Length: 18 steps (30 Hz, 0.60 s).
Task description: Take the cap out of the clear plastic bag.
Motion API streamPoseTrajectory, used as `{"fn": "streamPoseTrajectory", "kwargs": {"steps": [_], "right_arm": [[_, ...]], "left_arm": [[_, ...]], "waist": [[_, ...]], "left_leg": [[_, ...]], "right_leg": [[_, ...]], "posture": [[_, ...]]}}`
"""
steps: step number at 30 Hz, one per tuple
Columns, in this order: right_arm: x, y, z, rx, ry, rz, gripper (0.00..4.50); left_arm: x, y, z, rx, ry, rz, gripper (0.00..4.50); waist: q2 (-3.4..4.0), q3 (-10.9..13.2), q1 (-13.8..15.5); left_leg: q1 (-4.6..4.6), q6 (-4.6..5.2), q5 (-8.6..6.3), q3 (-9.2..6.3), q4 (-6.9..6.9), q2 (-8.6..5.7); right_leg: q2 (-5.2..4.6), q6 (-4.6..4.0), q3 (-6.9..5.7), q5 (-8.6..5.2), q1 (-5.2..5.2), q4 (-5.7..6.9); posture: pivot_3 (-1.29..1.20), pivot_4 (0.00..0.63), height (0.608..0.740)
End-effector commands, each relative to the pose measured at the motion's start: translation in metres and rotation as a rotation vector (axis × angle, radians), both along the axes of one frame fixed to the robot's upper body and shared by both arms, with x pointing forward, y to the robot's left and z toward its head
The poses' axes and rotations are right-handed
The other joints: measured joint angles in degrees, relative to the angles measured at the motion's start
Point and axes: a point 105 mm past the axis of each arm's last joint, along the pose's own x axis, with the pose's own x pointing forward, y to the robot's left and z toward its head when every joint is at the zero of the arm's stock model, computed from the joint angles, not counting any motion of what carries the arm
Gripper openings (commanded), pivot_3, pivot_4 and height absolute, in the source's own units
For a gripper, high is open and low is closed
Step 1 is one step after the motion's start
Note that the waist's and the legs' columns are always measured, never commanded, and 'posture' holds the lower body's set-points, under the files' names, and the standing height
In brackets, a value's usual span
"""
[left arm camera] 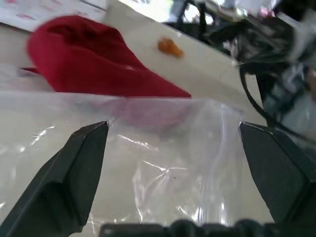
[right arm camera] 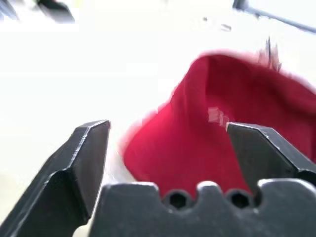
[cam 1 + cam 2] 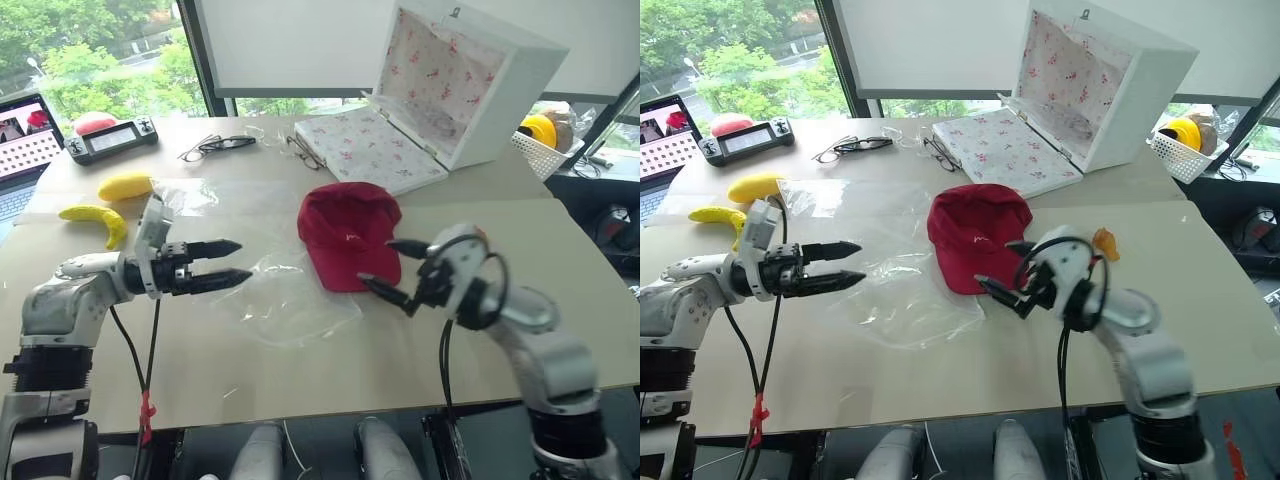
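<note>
The dark red cap (image 3: 348,232) lies on the table's middle, brim toward me. Its brim end rests at the right edge of the clear plastic bag (image 3: 285,295), which is spread flat and wrinkled. In the left wrist view the brim's tip shows blurred through the bag (image 1: 163,168), while the rest of the cap (image 1: 89,59) is outside it. My left gripper (image 3: 244,261) hovers level over the bag's left part, open and empty. My right gripper (image 3: 377,262) is open just at the right side of the brim, holding nothing. The right wrist view has the cap (image 2: 197,143) close between the fingers.
A white box with floral lining (image 3: 440,90) stands open at the back. Two pairs of glasses (image 3: 215,147), a controller (image 3: 110,140), a laptop (image 3: 20,150), a banana (image 3: 95,220) and another yellow fruit (image 3: 125,185) lie at the left. A small orange toy (image 3: 1104,240) sits right of the cap.
</note>
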Motion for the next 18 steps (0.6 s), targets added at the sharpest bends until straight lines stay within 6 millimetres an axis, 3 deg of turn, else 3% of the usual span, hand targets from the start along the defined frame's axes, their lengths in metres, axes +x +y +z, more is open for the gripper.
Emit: {"fn": "streamPoseTrajectory", "kwargs": {"steps": [1,4,8,10,13,16,18], "right_arm": [[-0.016,-0.015,0.025,0.122,-0.002,0.048,4.48],[0.018,-0.059,0.027,0.217,0.005,-0.242,4.48],[0.050,-0.103,-0.006,0.072,0.005,-0.630,4.48],[0.056,-0.121,-0.025,-0.050,-0.025,-0.779,4.48],[0.057,-0.144,-0.051,-0.201,-0.071,-0.945,4.48],[0.055,-0.157,-0.066,-0.292,-0.112,-1.048,4.48],[0.054,-0.161,-0.073,-0.312,-0.123,-1.076,4.48]], "left_arm": [[-0.001,0.008,0.009,-0.101,0.017,0.088,4.50],[0.021,0.046,0.024,-0.313,0.006,0.368,4.50],[0.042,0.104,0.015,-0.390,-0.053,0.856,4.50],[0.043,0.124,0.002,-0.321,-0.082,1.050,4.50],[0.041,0.138,-0.021,-0.111,-0.146,1.247,4.50],[0.039,0.144,-0.038,0.082,-0.208,1.345,4.50],[0.037,0.150,-0.048,0.111,-0.211,1.400,4.50]], "waist": [[0.00,0.0,0.1],[-0.03,0.0,0.3],[-0.08,-0.1,0.4],[-0.07,-0.1,0.5],[-0.08,-0.1,0.5],[-0.08,-0.1,0.7],[-0.08,-0.1,1.0]], "left_leg": [[0.00,0.00,0.00,0.00,0.00,0.00],[0.03,0.00,0.00,0.00,0.04,0.00],[0.11,-0.01,0.03,0.02,0.15,0.00],[0.15,-0.02,0.03,0.10,0.06,-0.01],[0.02,-0.02,0.02,0.17,0.00,-0.06],[-0.04,-0.03,0.02,0.22,-0.01,-0.10],[-0.02,-0.03,0.02,0.24,0.00,-0.11]], "right_leg": [[0.00,-0.04,0.00,0.02,0.00,0.01],[0.00,0.00,-0.01,0.00,0.04,0.02],[0.02,0.04,0.01,0.02,0.10,0.03],[0.01,0.02,0.10,0.03,0.07,0.03],[-0.04,-0.37,0.18,0.26,-0.07,0.00],[-0.10,-0.37,0.20,0.26,-0.10,-0.05],[-0.10,-0.37,0.20,0.27,-0.09,-0.05]], "posture": [[0.00,0.150,0.740],[0.00,0.150,0.740],[0.00,0.150,0.740],[0.00,0.150,0.740],[0.00,0.150,0.740],[0.00,0.150,0.740],[0.00,0.150,0.740]]}}
